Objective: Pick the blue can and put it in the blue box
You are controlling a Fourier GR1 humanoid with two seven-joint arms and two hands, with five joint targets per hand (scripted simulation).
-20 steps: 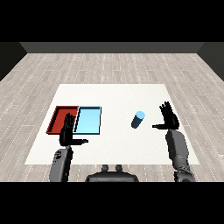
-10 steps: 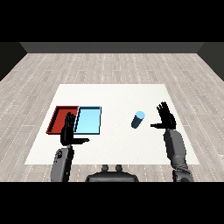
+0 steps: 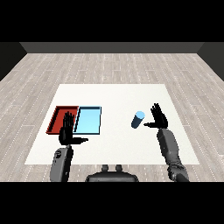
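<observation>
A blue can [image 3: 138,119] stands upright on the white table, right of centre. My right hand [image 3: 159,117] is open just to the right of it, fingers straight and thumb pointing toward the can, with a small gap between them. The light blue tray [image 3: 89,120] lies left of centre with nothing in it. My left hand [image 3: 68,130] is open, fingers straight up, in front of the seam between the two trays and overlapping their near edges.
A red tray [image 3: 60,119] lies against the left side of the blue tray. The white table [image 3: 113,98] stretches between the trays and the can. Grey wooden floor surrounds the table.
My right hand has drifted left, closing in on the blue can. The left hand, the can and the trays have stayed put.
</observation>
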